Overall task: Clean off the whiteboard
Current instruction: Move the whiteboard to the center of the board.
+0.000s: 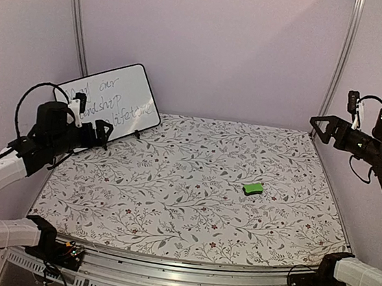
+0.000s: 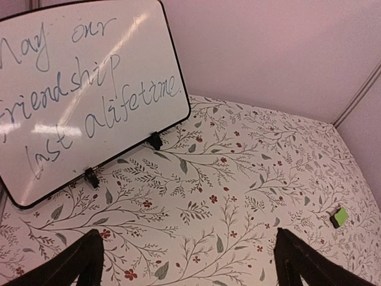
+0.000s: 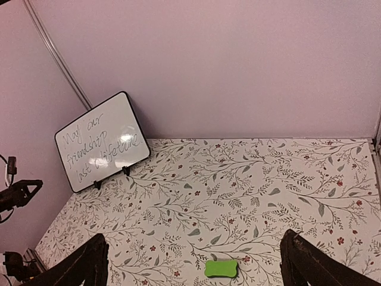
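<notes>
The whiteboard (image 1: 113,98) is stood in the upper left of the top view, at the far left corner of the surface (image 1: 169,209), tilted back on its feet. The eraser (image 1: 253,188) is laid right of centre on the surface, well apart from the board. The left pincer (image 1: 104,133) is held just before the board's lower edge; the right pincer (image 1: 315,127) is held at the upper right, above the far right corner.
</notes>
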Tool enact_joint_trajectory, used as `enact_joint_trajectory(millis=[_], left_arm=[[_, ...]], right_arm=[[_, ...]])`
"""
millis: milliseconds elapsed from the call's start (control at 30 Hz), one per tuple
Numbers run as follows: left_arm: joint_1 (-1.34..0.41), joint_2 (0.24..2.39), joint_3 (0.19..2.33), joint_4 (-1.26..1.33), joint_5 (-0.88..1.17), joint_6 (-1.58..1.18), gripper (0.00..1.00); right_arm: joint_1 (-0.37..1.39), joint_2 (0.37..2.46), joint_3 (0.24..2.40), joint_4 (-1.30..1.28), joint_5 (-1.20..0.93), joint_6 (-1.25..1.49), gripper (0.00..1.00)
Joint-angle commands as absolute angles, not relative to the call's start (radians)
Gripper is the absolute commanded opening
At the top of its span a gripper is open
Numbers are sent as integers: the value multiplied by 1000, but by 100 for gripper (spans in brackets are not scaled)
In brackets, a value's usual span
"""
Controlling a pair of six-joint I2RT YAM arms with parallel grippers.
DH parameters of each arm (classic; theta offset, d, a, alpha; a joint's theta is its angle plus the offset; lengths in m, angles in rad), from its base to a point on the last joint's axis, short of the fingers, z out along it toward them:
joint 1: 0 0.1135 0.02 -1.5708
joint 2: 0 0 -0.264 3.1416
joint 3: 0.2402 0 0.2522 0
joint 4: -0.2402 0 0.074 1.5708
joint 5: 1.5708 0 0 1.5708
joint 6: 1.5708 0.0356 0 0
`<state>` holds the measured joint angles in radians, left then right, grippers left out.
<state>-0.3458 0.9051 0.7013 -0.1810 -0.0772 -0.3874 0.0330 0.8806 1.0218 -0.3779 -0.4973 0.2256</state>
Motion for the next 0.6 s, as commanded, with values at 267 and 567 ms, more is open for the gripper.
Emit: enact_joint_trajectory(millis=[267, 567], left_arm=[[-271, 880, 666, -157, -186, -451, 100], [-271, 954, 652, -114, -285, -568, 100]], right_arm=[[40, 829, 997, -391, -337, 311, 99], [40, 887, 1065, -444, -394, 317, 99]])
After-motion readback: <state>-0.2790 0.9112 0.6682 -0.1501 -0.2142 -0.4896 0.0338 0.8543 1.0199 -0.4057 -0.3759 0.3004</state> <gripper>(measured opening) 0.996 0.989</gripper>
